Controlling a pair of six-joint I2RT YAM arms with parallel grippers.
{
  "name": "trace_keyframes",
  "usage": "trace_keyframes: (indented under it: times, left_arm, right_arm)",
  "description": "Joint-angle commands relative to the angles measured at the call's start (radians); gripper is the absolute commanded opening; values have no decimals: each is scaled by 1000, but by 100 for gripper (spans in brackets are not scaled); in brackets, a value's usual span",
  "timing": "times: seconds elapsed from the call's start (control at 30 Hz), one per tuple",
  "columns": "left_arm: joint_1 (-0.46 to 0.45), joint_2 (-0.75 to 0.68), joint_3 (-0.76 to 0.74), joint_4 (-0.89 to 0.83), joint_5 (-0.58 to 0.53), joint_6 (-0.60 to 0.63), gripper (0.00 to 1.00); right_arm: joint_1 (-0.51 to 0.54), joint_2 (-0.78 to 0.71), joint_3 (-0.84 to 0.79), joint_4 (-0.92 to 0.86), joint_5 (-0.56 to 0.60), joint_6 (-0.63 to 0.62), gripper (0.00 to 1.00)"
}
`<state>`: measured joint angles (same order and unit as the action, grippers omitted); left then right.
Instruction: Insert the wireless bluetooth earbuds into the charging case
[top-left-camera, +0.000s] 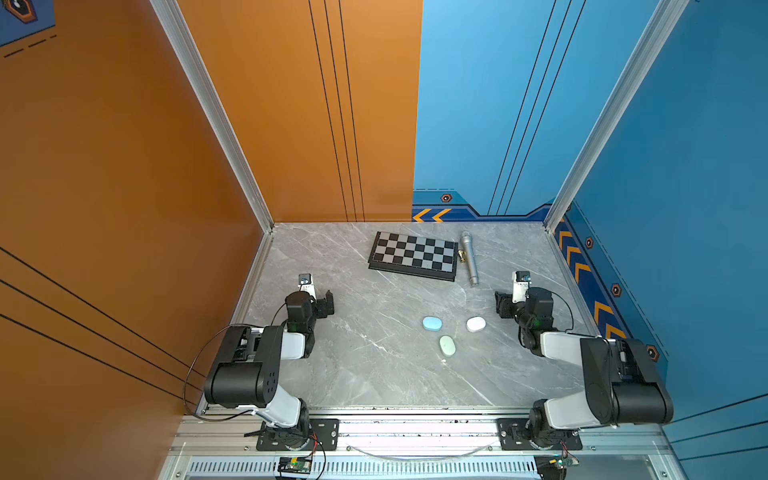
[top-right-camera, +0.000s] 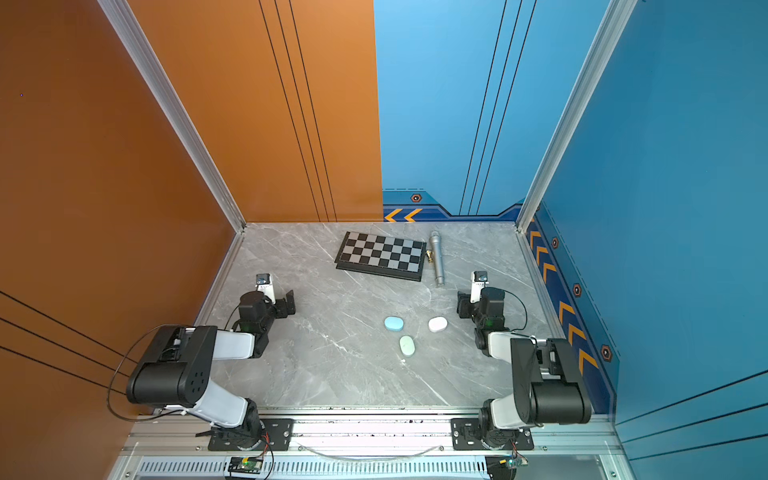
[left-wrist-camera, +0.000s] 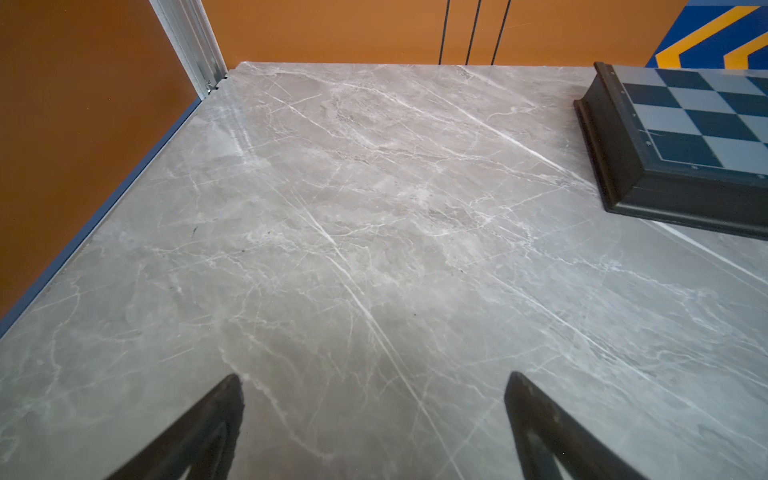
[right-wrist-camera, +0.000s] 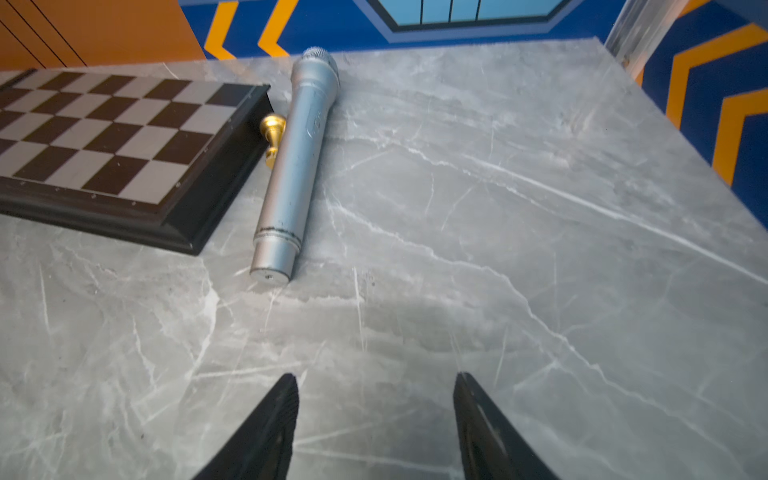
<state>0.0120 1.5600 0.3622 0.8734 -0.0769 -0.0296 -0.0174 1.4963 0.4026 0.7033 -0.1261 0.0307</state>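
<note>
A grey marble table (top-left-camera: 374, 374) fills the cell. The left gripper (left-wrist-camera: 374, 376) and the right gripper (right-wrist-camera: 375, 376) hang at either side of it, each with its fingers spread apart and nothing between them. A chessboard (top-left-camera: 412, 255) lies at the back, with a silver microphone (top-left-camera: 469, 259) just beside it. Three closed cases, blue (top-left-camera: 432, 323), white (top-left-camera: 476, 324) and green (top-left-camera: 447, 345), lie right of centre. A gold chess piece (right-wrist-camera: 272, 133) rests between board and microphone. A white speck (top-left-camera: 444, 360) by the green case is too small to identify.
</note>
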Motion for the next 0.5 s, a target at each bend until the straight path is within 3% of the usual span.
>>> trace_keyframes:
  times: [0.0,0.03,0.07,0.13,0.2,0.47]
  left_arm:
    - [6,9,0,89,21,9,98]
    - [-3,7,3,84,6,17,98]
    - [-11,6,6,73,-14,19,98]
    - [-18,4,5,72,-27,25,98]
    - [-20,4,6,72,-28,26,98]
    - [-21,6,9,68,-26,30,98]
  right_arm:
    - [-6,60,-50,257,6,14,73]
    - [-6,67,-52,284,9,19,81]
    - [-2,31,-25,164,39,5,90]
    - [-1,61,-39,244,64,31,100]
    - [3,40,-28,184,81,20,100]
    - [16,49,-36,217,109,19,100]
